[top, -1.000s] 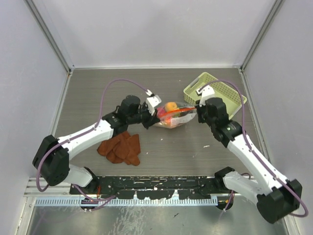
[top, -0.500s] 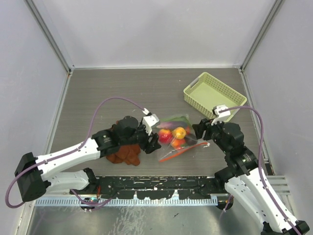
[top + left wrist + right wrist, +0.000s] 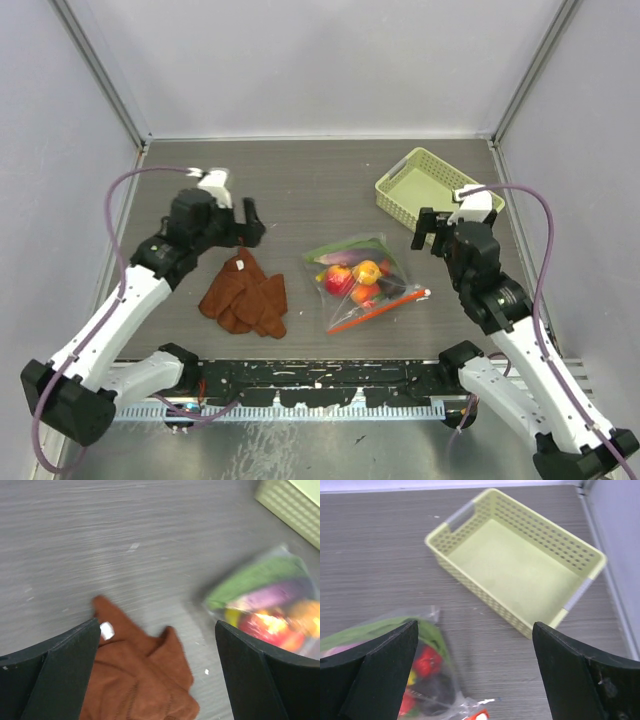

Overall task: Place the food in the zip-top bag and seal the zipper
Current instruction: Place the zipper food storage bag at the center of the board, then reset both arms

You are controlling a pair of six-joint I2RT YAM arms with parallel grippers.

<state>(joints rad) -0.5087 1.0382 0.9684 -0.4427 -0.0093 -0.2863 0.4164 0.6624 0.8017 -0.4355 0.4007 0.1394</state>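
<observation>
The zip-top bag [image 3: 365, 280] lies flat on the table with the food inside: green leaves [image 3: 345, 247], a red apple [image 3: 338, 281] and an orange-yellow piece [image 3: 367, 270]. Its orange-red zipper [image 3: 380, 309] runs along the near edge. My left gripper [image 3: 249, 222] is open and empty, up and to the left of the bag, over the rust-brown cloth [image 3: 140, 680]. The bag [image 3: 270, 600] is blurred at the right of the left wrist view. Open too, my right gripper [image 3: 431, 231] hangs just right of the bag [image 3: 420, 665], nothing between its fingers.
A pale green slotted basket [image 3: 400, 203] stands empty at the back right, close to my right gripper; the whole of it shows in the right wrist view. The cloth [image 3: 245, 298] lies bunched left of the bag. Walls close in the table on three sides.
Both grippers have opened and let go of the bag, which came nearer and now rests on the table. The left arm drew back up and left, the right arm back toward the basket.
</observation>
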